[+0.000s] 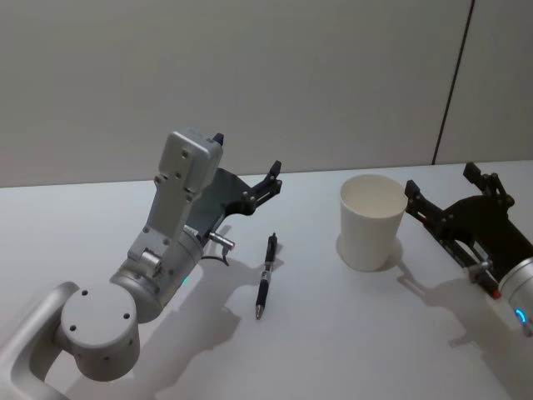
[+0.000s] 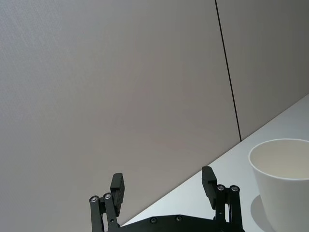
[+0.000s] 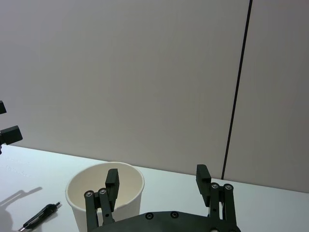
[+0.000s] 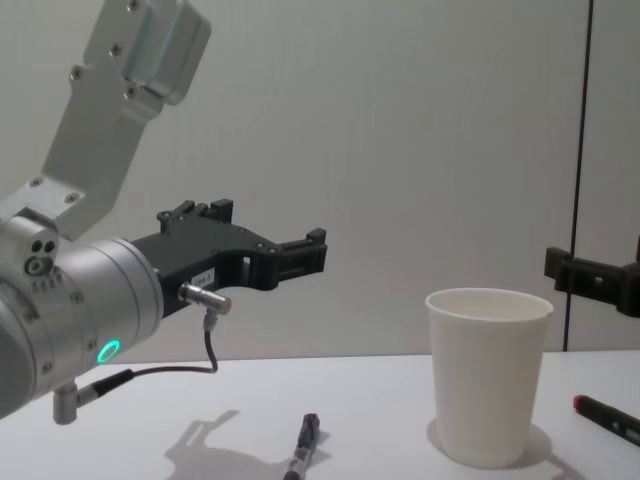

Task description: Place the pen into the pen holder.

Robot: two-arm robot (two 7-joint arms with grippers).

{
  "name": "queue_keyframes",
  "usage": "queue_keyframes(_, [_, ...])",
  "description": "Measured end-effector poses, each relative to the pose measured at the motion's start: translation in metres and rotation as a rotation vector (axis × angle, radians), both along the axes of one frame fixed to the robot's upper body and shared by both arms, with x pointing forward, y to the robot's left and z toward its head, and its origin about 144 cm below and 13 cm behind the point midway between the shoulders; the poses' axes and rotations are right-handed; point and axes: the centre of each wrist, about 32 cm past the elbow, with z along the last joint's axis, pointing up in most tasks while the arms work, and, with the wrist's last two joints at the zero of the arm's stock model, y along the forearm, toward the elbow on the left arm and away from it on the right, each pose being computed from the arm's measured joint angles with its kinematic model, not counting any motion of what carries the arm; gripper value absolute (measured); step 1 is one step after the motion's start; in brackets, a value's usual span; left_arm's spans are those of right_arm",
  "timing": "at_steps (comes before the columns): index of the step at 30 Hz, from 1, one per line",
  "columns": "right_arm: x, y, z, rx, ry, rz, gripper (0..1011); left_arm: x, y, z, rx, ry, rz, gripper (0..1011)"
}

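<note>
The pen (image 1: 266, 275) lies on the table (image 1: 350, 350), at eight o'clock from the cup (image 1: 372, 221). The left pincer (image 1: 247, 152) hangs released at the pen's eleven o'clock. The right pincer (image 1: 440, 177) is released at the cup's three o'clock.

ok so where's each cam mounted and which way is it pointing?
Head: high, facing down on the table; shows pen, pen holder, left claw, right claw.
Chest: low, facing forward across the table; left arm enters from its left.
Left wrist: behind the open left claw, facing the wall and pen holder.
Right wrist: behind the open right claw, facing pen holder and pen.
Shared: all four see the pen holder.
</note>
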Motion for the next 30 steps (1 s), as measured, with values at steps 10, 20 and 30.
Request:
queue_keyframes(10, [0.0, 0.0, 0.0, 0.0, 0.0, 0.0, 1002, 0.0, 0.0, 0.0, 0.0, 0.0, 0.0, 1001])
queue_keyframes(20, [0.0, 0.0, 0.0, 0.0, 0.0, 0.0, 1002, 0.0, 0.0, 0.0, 0.0, 0.0, 0.0, 1001])
queue_keyframes(30, [0.0, 0.0, 0.0, 0.0, 0.0, 0.0, 1001, 0.0, 0.0, 0.0, 0.0, 0.0, 0.0, 1001])
